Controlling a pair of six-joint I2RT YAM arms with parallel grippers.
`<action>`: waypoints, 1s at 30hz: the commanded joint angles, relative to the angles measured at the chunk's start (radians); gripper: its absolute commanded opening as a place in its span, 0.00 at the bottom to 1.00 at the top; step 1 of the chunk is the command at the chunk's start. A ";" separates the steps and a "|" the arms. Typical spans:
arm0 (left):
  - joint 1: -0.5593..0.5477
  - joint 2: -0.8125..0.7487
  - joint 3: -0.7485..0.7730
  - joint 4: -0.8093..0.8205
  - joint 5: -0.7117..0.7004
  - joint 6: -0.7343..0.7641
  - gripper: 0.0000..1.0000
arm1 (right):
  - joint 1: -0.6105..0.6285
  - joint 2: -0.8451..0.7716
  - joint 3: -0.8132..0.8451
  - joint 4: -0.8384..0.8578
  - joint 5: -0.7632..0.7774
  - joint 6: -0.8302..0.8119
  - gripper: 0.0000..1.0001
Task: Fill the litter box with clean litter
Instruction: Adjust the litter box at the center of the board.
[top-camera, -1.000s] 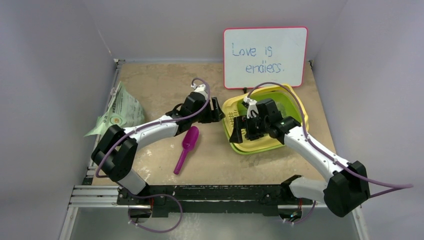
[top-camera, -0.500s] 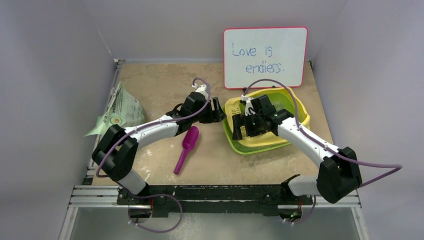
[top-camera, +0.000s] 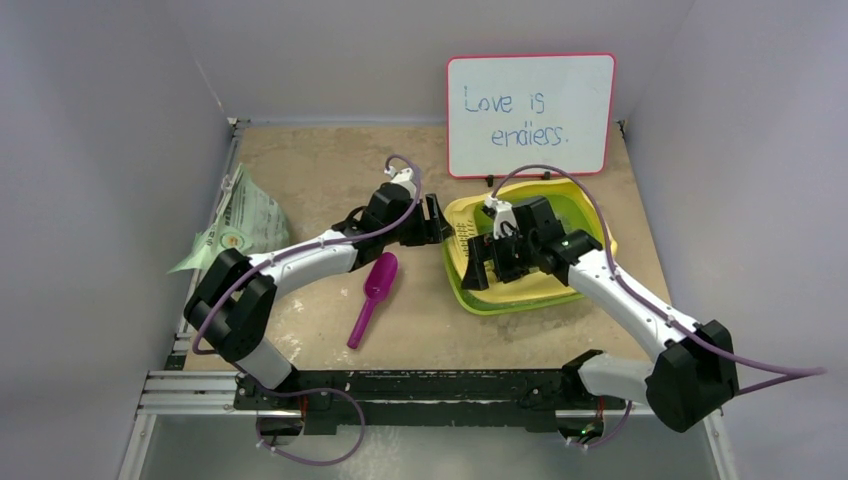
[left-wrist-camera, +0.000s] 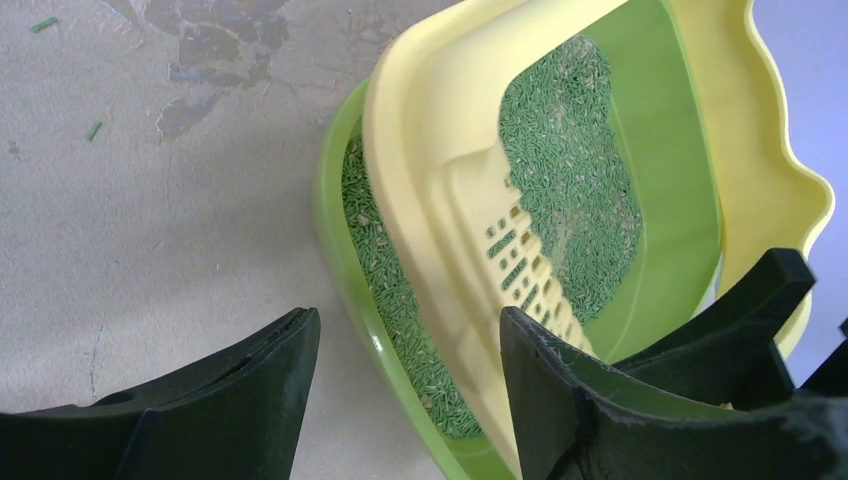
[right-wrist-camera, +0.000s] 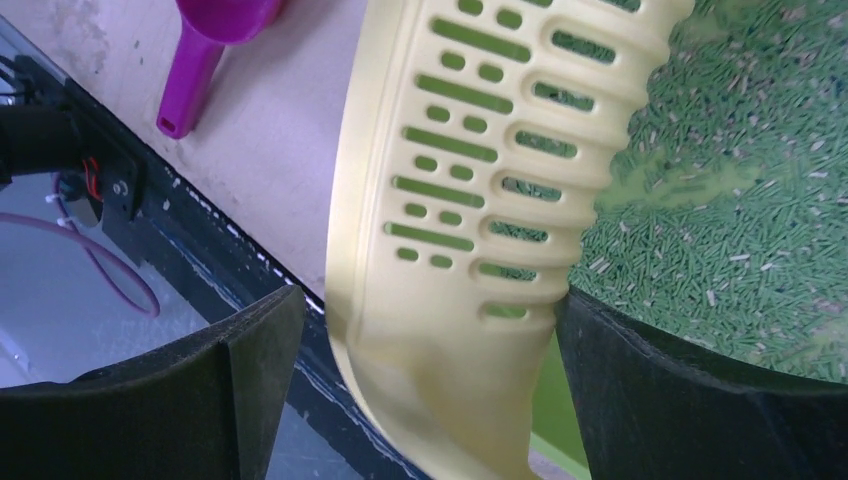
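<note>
The litter box is a yellow tray with a slotted grille, nested crooked in a green outer tray at centre right. The clean litter lies as green granules inside it and in the gap beside the yellow wall. My left gripper stands open astride the box's left rim, with its right finger against the yellow wall and its left finger over the table. My right gripper is open wide around the slotted end. Its right finger touches the yellow edge.
A magenta scoop lies on the table left of the box. A pale green bag leans at the left wall. The red-framed whiteboard stands right behind the box. A few stray granules lie on the table.
My right gripper swung toward the board and came back, and the yellow tray rocked and shifted with it. The left arm stayed put.
</note>
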 joint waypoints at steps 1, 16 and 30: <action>0.003 -0.001 0.035 0.055 -0.003 -0.011 0.66 | 0.007 -0.002 -0.034 0.006 -0.084 0.029 0.94; 0.003 0.007 0.012 0.102 -0.008 -0.037 0.70 | 0.037 0.015 -0.063 0.013 0.007 0.119 0.94; 0.002 0.038 -0.001 0.139 0.017 -0.054 0.68 | 0.124 0.039 -0.055 0.012 0.172 0.196 0.95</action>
